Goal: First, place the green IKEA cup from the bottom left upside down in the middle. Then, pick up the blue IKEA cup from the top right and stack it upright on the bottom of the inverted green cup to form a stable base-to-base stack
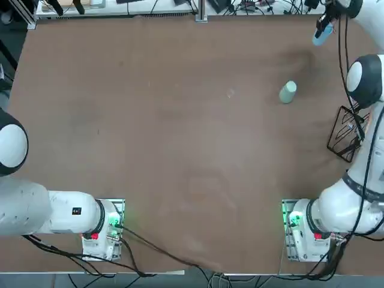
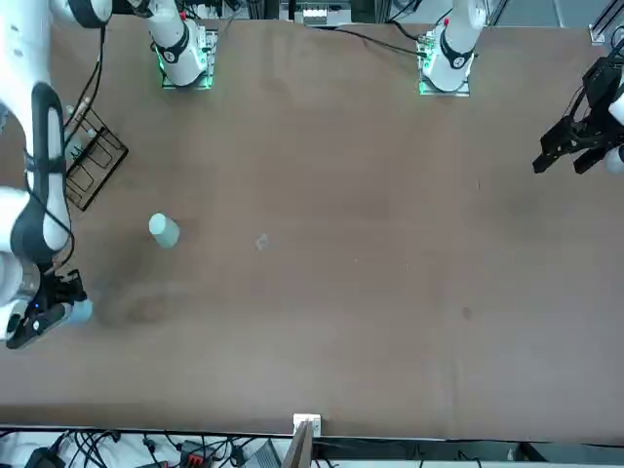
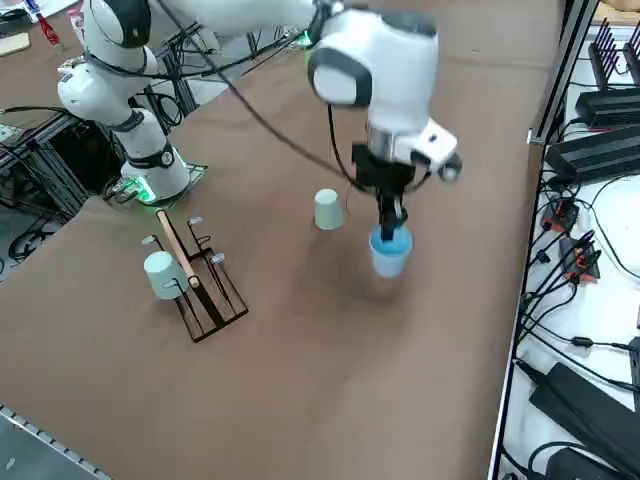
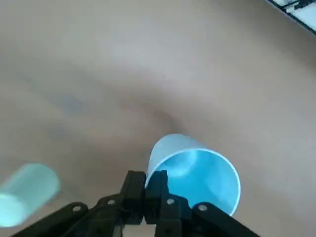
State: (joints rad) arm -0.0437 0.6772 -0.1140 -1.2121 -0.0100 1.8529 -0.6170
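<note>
The right end effector [image 4: 146, 178] is clenched on the wall of the blue IKEA cup [image 3: 390, 254], near the rim; the fingers cover that part of the rim in the right wrist view. The cup's mouth faces up in the right side view. Its base is clear of the counter [image 3: 300, 400]. In the top and front views, the end effector and wrist hide much of this cup, leaving only a strip of blue.

The green IKEA cup [image 3: 328, 210] stands upside down on the counter, apart from the blue one, its closed base uppermost. The right wrist view shows it only in part, cut off by the picture's edge.

A second pale green tumbler [image 3: 166, 275] is at the black wire rack [image 3: 210, 290], overlapped by its wires; whether it sits inside or leans against them, I cannot tell. The right arm [image 1: 367, 144] and its cables hide that tumbler in the top view and cover part of the rack. In the front view, arm and cables leave only bits of the tumbler showing. The interior of the inverted green cup is hidden.
</note>
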